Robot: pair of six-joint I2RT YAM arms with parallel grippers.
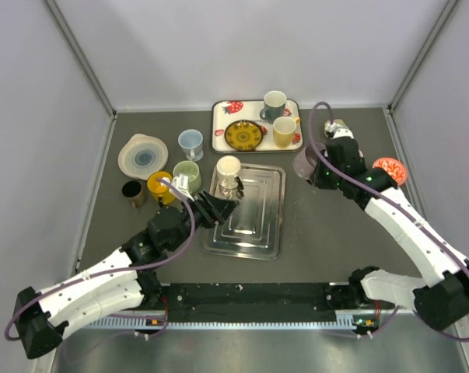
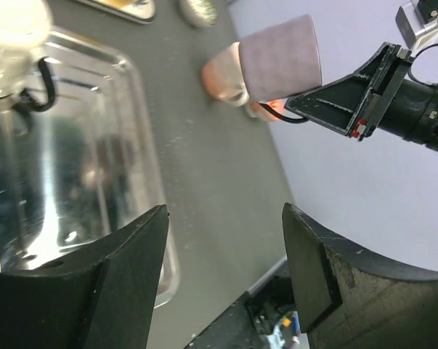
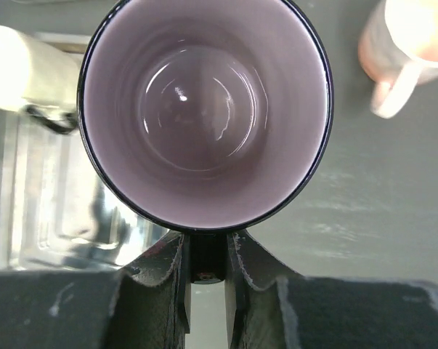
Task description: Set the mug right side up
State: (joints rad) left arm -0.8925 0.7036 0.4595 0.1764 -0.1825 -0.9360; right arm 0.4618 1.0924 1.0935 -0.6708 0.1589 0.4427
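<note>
**Mug** [image 3: 204, 109]: a round cylinder, matte mauve outside, glossy lilac inside, with a thin dark rim. Nothing is contained in it. It is held to the right of the steel tray [image 1: 253, 221] and apart from it, with its mouth turned toward the right wrist camera. It is clear of the table [image 1: 327, 233].

**Right gripper** [image 3: 204, 243]: the black fingers are drawn nearly together and clamped on the mug's handle.

**Left gripper** [image 2: 224, 218]: the fingers are spread wide and nothing is held between them. It is placed at the steel tray's left side, near the cream mug [image 1: 229, 169].

**Steel tray**: rectangular and polished, with rounded corners and a stepped floor. The cream mug is carried at its far-left corner.

**Floral tray** [image 1: 218, 128]: white and rectangular, with a strawberry print at the corners. A grey mug [image 1: 274, 103], a tan mug [image 1: 285, 130] and a dark, yellow-patterned plate [image 1: 243, 134] are held on it.

**Pink mug** [image 3: 407, 36]: blurred, standing on the table near the held mug.
</note>
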